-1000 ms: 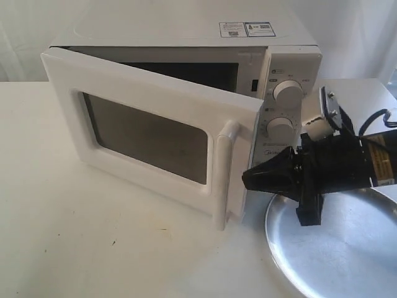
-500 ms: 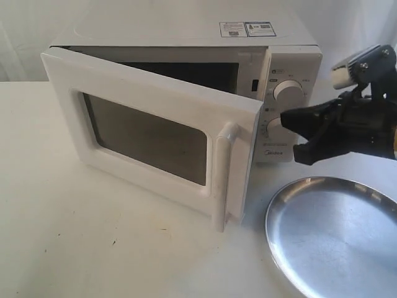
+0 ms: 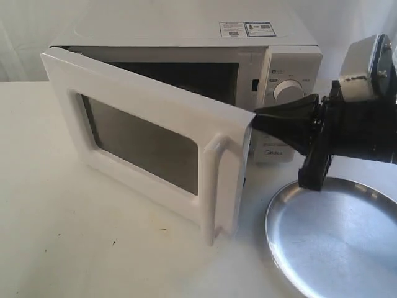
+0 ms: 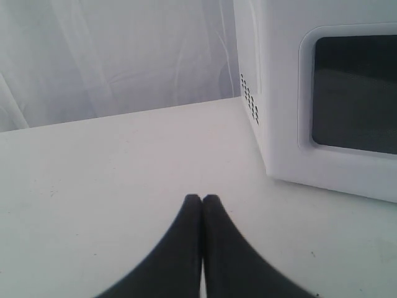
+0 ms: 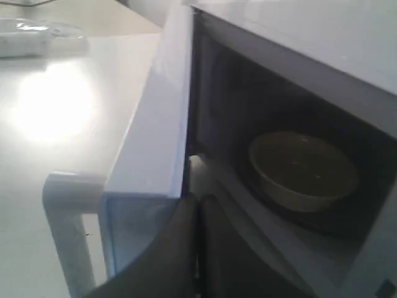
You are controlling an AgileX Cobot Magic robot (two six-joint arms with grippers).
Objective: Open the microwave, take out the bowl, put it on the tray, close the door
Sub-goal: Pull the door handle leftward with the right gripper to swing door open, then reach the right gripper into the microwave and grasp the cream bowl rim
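The white microwave (image 3: 282, 71) stands at the back of the table with its door (image 3: 142, 139) swung partly open, bar handle (image 3: 214, 186) facing the front. My right gripper (image 3: 257, 121) is shut, its tip at the door's free inner edge (image 5: 167, 149), in the gap between door and oven. Inside the dark cavity sits the cream bowl (image 5: 302, 169). The silver tray (image 3: 338, 233) lies on the table at front right, below my right arm. My left gripper (image 4: 201, 200) is shut on nothing, well above the bare table beside the door (image 4: 347, 93).
The two dials (image 3: 286, 91) are on the panel behind my right gripper. A white curtain (image 4: 111, 56) hangs behind the table. A clear plastic item (image 5: 31, 34) lies far off on the tabletop.
My right gripper rose at the door's free edge. The door has swung a little wider open.
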